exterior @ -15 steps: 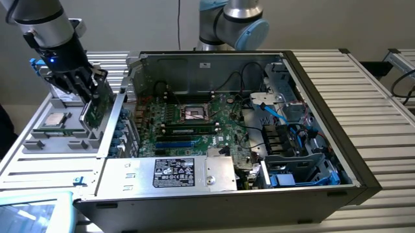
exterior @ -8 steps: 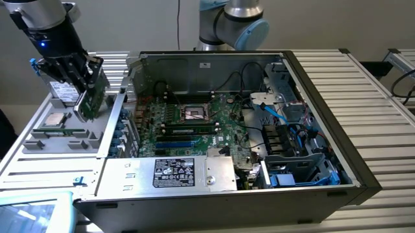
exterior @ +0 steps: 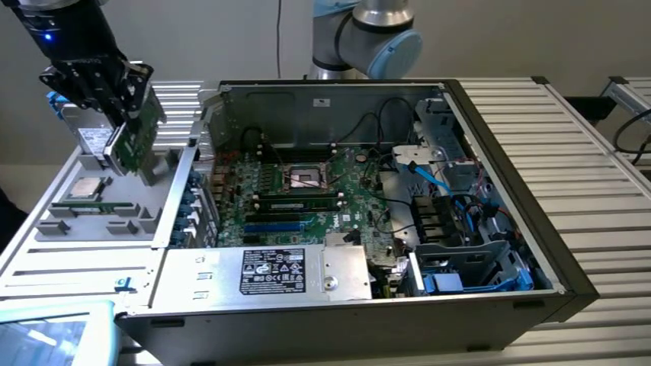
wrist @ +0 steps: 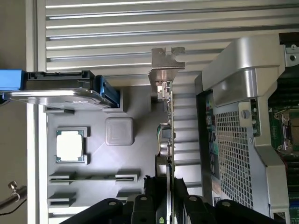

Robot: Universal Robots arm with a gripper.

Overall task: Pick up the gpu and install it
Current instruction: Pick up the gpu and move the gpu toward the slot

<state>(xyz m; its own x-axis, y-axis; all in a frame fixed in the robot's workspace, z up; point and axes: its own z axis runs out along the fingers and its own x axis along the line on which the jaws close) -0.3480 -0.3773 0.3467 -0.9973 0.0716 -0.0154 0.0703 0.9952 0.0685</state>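
Observation:
The gpu point(exterior: 136, 141) is a green card and hangs lifted above the grey parts tray point(exterior: 61, 229) at the exterior view's left. My black gripper point(exterior: 117, 103) is shut on its upper edge. In the wrist view the gpu point(wrist: 169, 135) shows edge-on between my fingers point(wrist: 140, 205), with its silver end bracket point(wrist: 167, 60) pointing away from the gripper point(wrist: 169, 198). The card is off the tray and left of the open computer case point(exterior: 489, 152).
The tray holds a square CPU chip point(wrist: 71, 145) and an upright hard drive point(wrist: 60, 88) with blue rails. The case's perforated rear wall point(wrist: 233, 149) stands close beside the card. Inside lies the green motherboard point(exterior: 295, 206). A slatted metal table point(exterior: 600, 229) surrounds everything.

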